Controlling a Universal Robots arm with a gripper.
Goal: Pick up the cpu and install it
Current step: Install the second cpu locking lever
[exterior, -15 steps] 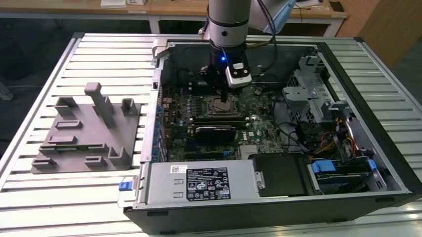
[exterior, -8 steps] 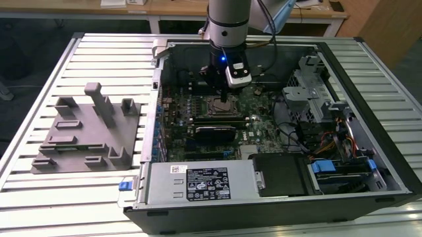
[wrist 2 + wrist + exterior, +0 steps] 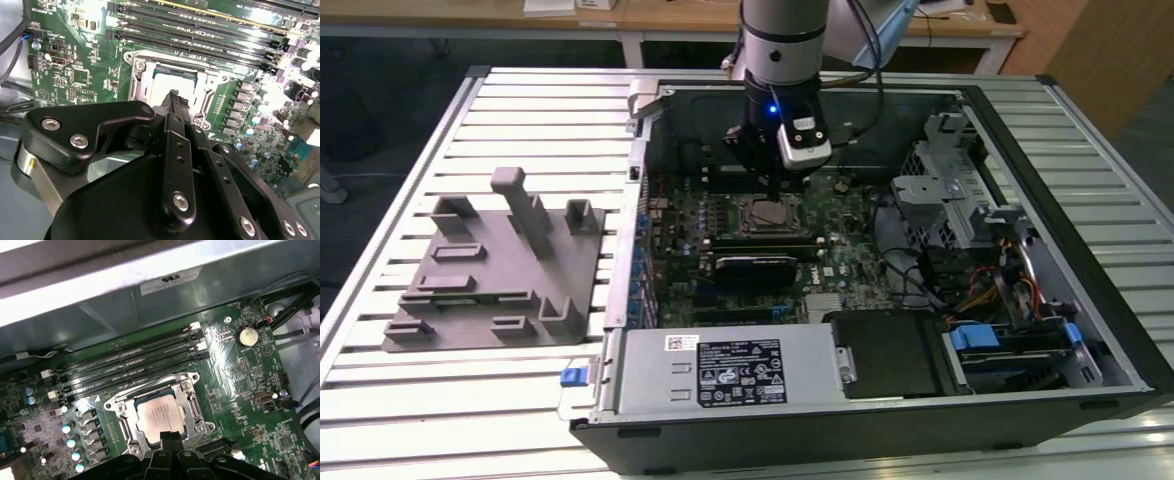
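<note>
CPU [image 3: 161, 417] sits flat inside the socket frame [image 3: 191, 405] on the green motherboard [image 3: 250, 390], with its pale silvery top facing up. In both wrist views the chip fills the square opening of the metal frame, and four dark memory slots [image 3: 130, 362] run beside the socket. The gripper [image 3: 171, 439] hangs right over the chip, and its two black fingertips [image 3: 175, 97] are pressed together with no gap and nothing between them; I cannot tell if the tips touch the chip's top. In the exterior view the arm [image 3: 781, 50] reaches down into the open computer case [image 3: 1067, 250], which lies on a slatted metal table [image 3: 507, 110]. A grey plastic fixture [image 3: 494, 265] with upright tabs rests on the table at the exterior view's left, close beside the case.
</note>
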